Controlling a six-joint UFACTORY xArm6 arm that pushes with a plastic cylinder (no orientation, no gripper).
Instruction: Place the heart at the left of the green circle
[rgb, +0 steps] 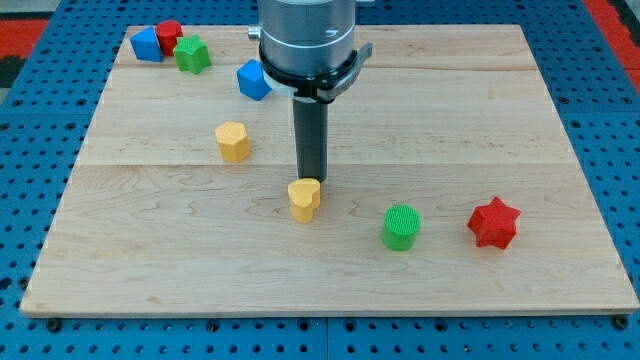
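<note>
Yellow heart (304, 198): a small matte block with a notched top, on the near half of the surface, left of the green circle and apart from it.
Green circle (401, 226): a short cylinder with a finely ribbed top, near right of centre.
Tip (311, 181): the lower end of the straight dark rod, just behind the yellow heart's far edge, seemingly touching it.
End effector: a plain rod under a grey metal housing; it has nothing that opens or closes and holds nothing.
Red star (493, 222): a faceted block right of the green circle.
Yellow block (232, 141): roughly hexagonal, left of centre.
Blue block (253, 79): angular, far side, left of the rod.
Far-left cluster: a blue block (146, 44), a red block (169, 36) and a green block (192, 54), close together.
Surface (480, 120): pale wooden board with visible grain and plank seams.
Surroundings: blue perforated panel (30, 180) around the board.
</note>
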